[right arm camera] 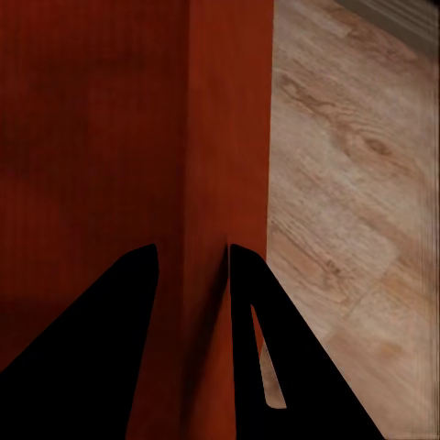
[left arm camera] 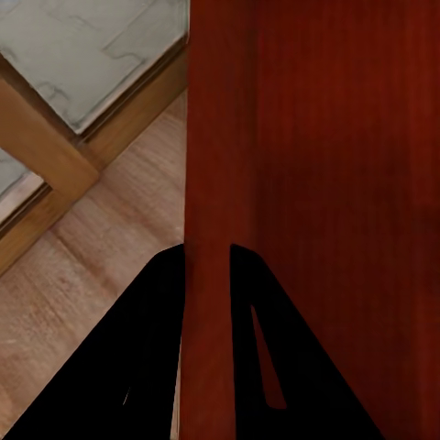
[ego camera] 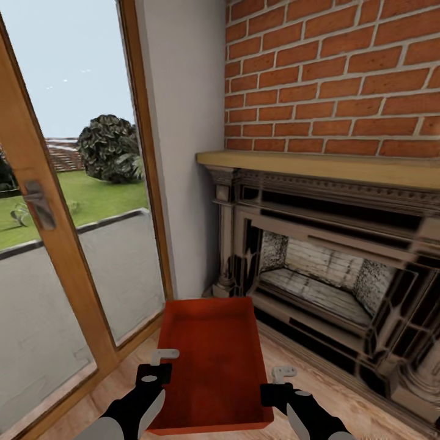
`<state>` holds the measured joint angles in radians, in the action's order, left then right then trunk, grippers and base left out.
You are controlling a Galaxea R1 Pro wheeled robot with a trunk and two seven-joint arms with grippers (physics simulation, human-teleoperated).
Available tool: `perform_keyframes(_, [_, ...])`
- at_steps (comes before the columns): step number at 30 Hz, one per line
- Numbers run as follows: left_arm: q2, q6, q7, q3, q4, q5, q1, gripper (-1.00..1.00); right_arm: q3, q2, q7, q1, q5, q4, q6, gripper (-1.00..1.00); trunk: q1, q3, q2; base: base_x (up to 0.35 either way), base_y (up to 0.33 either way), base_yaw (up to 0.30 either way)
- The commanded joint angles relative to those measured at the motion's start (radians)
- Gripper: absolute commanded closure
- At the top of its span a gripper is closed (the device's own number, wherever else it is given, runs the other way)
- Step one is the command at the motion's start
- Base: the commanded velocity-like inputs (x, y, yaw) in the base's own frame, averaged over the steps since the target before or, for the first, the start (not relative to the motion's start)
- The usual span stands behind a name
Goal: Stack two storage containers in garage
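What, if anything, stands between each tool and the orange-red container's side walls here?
Nothing visible. The left tool straddles the storage container's left wall, and the right tool straddles its right wall, each wall sitting directly between the fingers. Wood-plank floor lies beyond.

The bin (ego camera: 214, 360) had parts of its side walls covered by the left gripper (ego camera: 160, 366) and right gripper (ego camera: 280, 382). Fingertips were visible in both wrist views. The fireplace (ego camera: 330, 269) ran off the right edge. The glass door (ego camera: 55, 244) was cut by the left edge. Only one bin was distinguishable.
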<state>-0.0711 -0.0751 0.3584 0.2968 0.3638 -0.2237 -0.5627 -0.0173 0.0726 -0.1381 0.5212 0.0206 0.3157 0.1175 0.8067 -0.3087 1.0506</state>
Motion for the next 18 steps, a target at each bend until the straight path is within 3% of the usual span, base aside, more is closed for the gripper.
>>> perform_keyframes(1, [-0.006,-0.005,0.001,0.001,0.000,-0.034,0.000,1.00,-0.001,0.001,-0.011,0.000,-0.019,0.005,-0.019,1.00,0.000,-0.001,0.001,0.000,0.000,-0.295])
perform_keyframes(18, [-0.006,-0.005,0.001,0.001,0.000,-0.034,0.000,1.00,-0.001,0.001,-0.011,0.000,-0.019,0.005,-0.019,1.00,0.000,0.012,0.001,0.000,0.000,-0.289])
